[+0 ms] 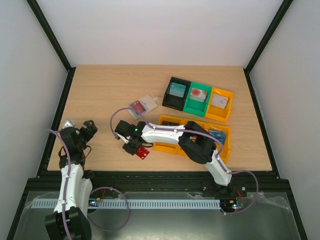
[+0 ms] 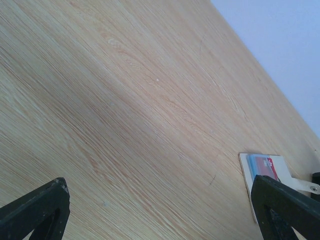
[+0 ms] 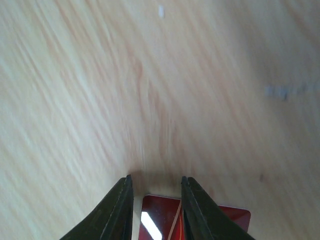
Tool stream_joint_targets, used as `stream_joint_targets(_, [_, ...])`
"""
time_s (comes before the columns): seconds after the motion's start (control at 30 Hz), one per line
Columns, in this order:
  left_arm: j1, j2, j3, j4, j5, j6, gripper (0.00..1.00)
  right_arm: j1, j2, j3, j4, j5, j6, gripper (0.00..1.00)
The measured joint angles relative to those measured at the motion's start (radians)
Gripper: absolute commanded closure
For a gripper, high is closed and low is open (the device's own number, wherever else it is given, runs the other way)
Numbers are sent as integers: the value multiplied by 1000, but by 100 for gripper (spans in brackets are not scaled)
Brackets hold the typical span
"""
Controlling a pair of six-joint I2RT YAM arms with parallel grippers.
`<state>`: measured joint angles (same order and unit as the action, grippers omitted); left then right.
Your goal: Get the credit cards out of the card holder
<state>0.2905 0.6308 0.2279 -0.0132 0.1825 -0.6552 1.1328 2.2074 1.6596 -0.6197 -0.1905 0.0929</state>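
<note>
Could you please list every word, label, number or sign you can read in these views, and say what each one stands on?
No text can be read in any view.
red card: only a pale streak, no legible print.
card holder: the blue and red card in it bears marks too blurred to read.
green bin: the item inside has a red mark, too small to read.

You see the red card (image 3: 159, 210) only in part: one jaw of the right gripper (image 3: 155, 178) covers its middle, the bottom edge cuts it off, and the surface (image 3: 100, 75) around it is blurred. One jaw of the left gripper (image 2: 159, 182) hides the lower part of the card holder (image 2: 246, 175).
</note>
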Motion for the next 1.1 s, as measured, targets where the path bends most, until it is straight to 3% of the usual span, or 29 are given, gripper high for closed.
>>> stream_joint_targets(0.23, [-2,8,-2,3,0,0,0,10,-108,-143,-42,-35,-8,65])
stream_joint_targets(0.4, [-4,13,-12,8,0,-2,0,16,-115,-114,-102,1,2,45])
stream_joint_targets(0.63, [-4,18,-13,10,2,-2,1,16,-113,-60,-142,130,70,28])
stream_joint_targets(0.77, [-4,18,-15,23,16,-3,1,15,-88,-60,-173,157,96,28])
stream_joint_targets(1.1, [-4,18,-19,29,24,-3,0,19,-60,-44,-272,77,86,43])
